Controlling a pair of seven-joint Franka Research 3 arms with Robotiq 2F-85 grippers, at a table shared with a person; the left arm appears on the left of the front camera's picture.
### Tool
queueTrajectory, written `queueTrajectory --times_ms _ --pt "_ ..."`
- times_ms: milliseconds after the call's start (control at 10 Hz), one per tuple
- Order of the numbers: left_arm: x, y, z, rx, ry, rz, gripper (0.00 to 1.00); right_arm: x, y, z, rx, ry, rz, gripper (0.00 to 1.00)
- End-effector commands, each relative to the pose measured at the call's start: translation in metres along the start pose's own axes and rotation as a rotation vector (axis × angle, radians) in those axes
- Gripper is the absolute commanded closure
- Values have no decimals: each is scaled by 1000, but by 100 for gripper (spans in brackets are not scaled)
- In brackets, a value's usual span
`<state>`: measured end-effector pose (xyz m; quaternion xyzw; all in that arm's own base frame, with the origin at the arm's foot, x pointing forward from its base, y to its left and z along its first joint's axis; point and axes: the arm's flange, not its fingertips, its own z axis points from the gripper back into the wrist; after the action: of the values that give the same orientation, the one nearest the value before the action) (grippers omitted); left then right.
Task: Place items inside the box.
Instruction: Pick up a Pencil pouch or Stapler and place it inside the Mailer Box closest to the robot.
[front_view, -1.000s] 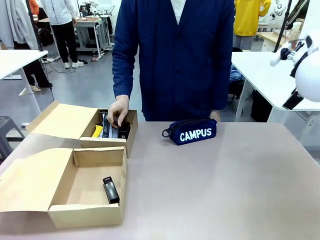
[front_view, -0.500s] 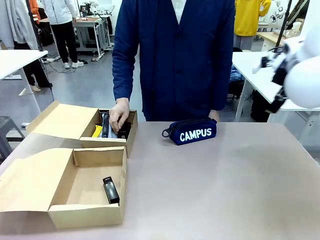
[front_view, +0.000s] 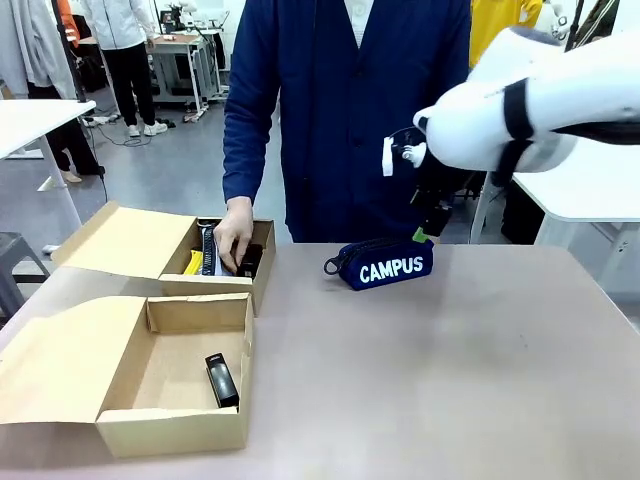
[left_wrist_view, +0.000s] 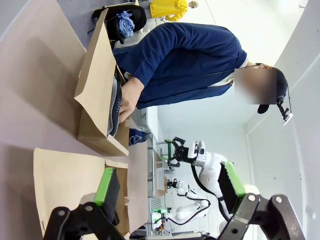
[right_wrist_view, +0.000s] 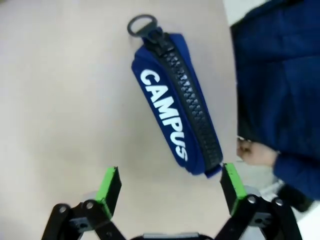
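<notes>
A navy "CAMPUS" pencil case (front_view: 385, 263) lies on the table in front of the person. My right gripper (front_view: 425, 230) hangs open just above its right end; in the right wrist view the case (right_wrist_view: 175, 115) sits ahead of the open gripper (right_wrist_view: 170, 187), untouched. A black stapler (front_view: 222, 380) lies in the near cardboard box (front_view: 180, 430). The far box (front_view: 262, 278) holds a yellow utility knife (front_view: 194, 263) and a grey case with a black zipper (front_view: 210, 248), under the person's hand (front_view: 235, 230). My left gripper (left_wrist_view: 167, 187) is open and holds nothing. The pen is hidden.
The person stands close at the far edge, one hand inside the far box. Both boxes have their lids (front_view: 60, 360) folded out to the left. Bare table (front_view: 450, 380) stretches across the middle and right.
My right arm has swung in from the right edge to hang over the CAMPUS case. The person's hand has stayed in the far box, sinking a little.
</notes>
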<state>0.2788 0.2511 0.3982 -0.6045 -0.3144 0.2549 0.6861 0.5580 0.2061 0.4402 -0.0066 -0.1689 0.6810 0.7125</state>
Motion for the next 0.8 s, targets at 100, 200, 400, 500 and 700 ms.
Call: queueTrajectory --times_ms 100,200,400,500,700 --pt "-3 -1 0 -12 -3 -8 0 3 -33 -26 58 64 107 0" --pt "-3 -1 0 -12 -3 -8 0 5 -35 -35 61 62 128 0" --pt "-3 -1 0 -12 -3 -8 0 14 -35 -43 53 77 138 0" --pt "-3 -1 0 -12 -3 -8 0 19 -35 -47 49 105 153 0" --pt "-3 -1 0 -12 -3 -8 0 31 -37 -57 67 118 165 0"
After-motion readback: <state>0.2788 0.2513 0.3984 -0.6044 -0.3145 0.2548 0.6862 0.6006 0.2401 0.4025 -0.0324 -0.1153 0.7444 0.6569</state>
